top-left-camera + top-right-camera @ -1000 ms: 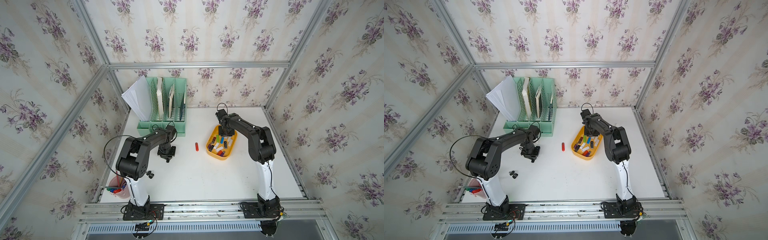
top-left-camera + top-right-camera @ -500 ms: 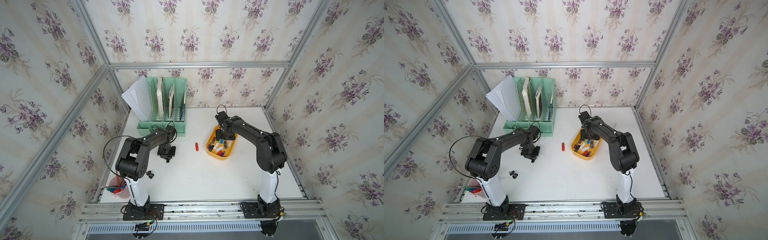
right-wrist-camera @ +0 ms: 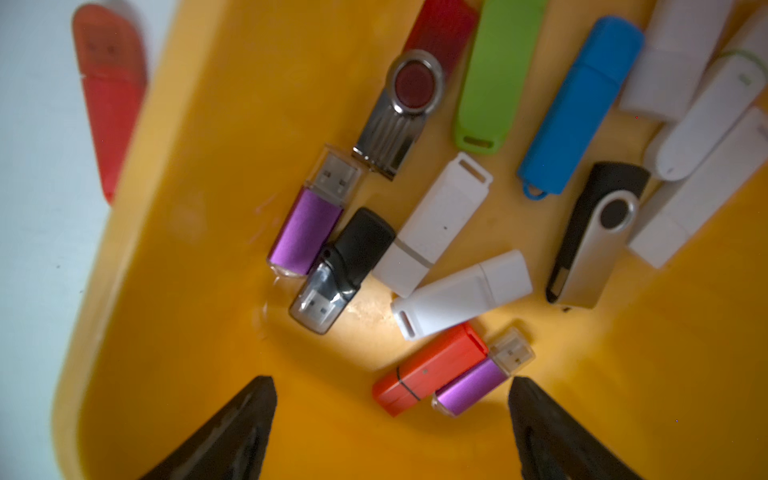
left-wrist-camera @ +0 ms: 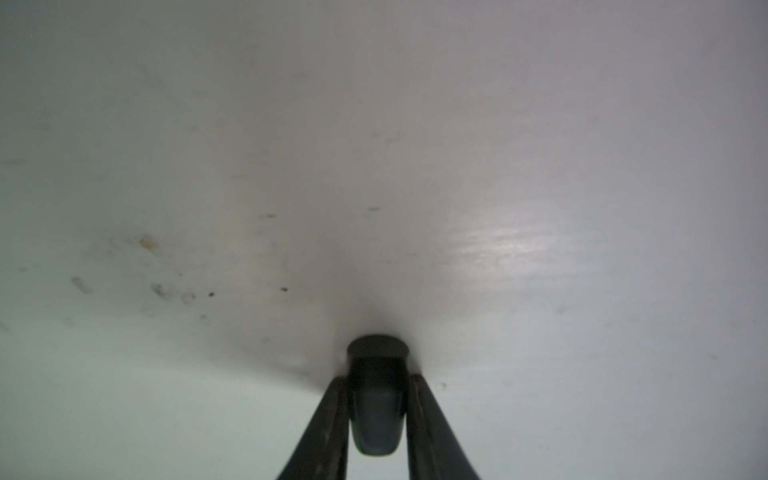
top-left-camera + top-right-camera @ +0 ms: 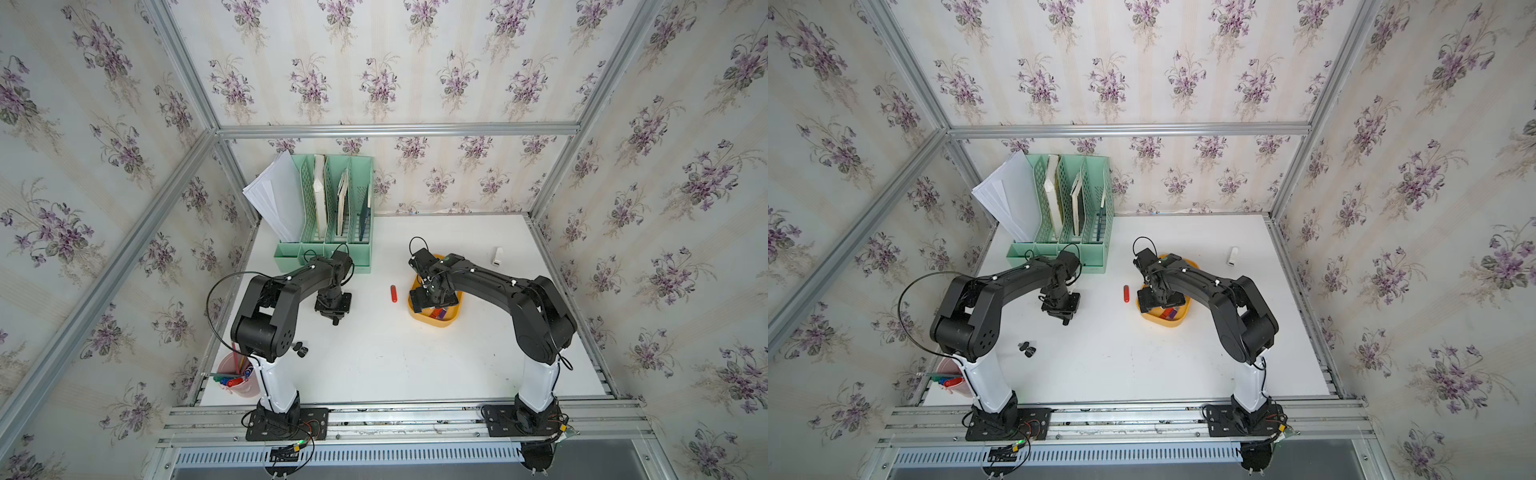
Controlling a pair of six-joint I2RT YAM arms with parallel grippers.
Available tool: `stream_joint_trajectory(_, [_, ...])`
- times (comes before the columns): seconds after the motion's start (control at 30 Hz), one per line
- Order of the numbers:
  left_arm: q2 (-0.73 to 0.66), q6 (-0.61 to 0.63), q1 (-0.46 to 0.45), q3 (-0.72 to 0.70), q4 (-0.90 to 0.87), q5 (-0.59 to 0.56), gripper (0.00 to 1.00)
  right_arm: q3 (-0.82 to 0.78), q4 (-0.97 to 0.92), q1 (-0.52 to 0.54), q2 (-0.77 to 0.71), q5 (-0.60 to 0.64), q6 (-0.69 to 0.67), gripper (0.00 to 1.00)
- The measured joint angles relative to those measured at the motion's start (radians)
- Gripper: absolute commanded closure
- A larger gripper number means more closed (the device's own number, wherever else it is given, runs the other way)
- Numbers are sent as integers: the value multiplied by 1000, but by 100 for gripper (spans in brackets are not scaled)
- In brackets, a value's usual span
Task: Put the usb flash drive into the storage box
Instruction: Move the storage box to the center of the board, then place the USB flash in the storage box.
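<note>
A robot lab cell dressed as a home office: an aluminium frame (image 5: 395, 131) papered with floral wallpaper (image 5: 374, 62), two arms (image 5: 291, 286) bolted to a rail (image 5: 395, 419), and a white bench (image 5: 395, 361) carrying a file organizer (image 5: 328, 253), pen cup (image 5: 237, 374) and box (image 5: 434, 323) of flash drives (image 3: 577, 104).

A red usb flash drive (image 5: 393, 293) is seen laid flat just beside, seemingly apart from, the shallow, yellow-orange, round-cornered storage box (image 5: 433, 323).
</note>
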Motion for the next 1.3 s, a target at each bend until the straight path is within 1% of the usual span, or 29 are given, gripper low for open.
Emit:
stream_joint_trajectory(0.33, [-23, -1, -12, 14, -45, 0, 72, -59, -2, 99, -58, -48, 59, 6])
stream_joint_trajectory(0.4, [-34, -1, -20, 28, -59, 0, 72, -66, -10, 112, -94, -59, 76, 6])
stream_joint_trajectory(0.47, [-47, -2, -29, 47, -73, -1, 72, -51, -21, 101, -142, -49, 88, 5])
stream_joint_trajectory(0.57, [-72, -5, -51, 90, -108, -4, 72, -12, -35, 51, -220, -3, 115, 4])
stream_joint_trajectory(0.67, [-95, -9, -79, 151, -148, -11, 72, -15, -39, -30, -309, 26, 139, 3])
stream_joint_trajectory(0.83, [-97, -32, -150, 293, -220, -14, 71, -156, -39, -246, -473, 60, 171, 3])
stream_joint_trajectory(0.93, [-67, -46, -207, 396, -260, -14, 71, -240, -34, -326, -555, 40, 178, 2])
stream_joint_trajectory(1.07, [-3, -59, -274, 534, -299, -10, 71, -312, -22, -394, -610, 21, 179, 2])
stream_joint_trajectory(1.2, [81, -78, -334, 665, -319, 15, 71, -341, -8, -406, -632, -7, 179, 2])
stream_joint_trajectory(1.3, [138, -91, -366, 730, -316, 46, 71, -350, 1, -409, -646, -10, 185, 2])
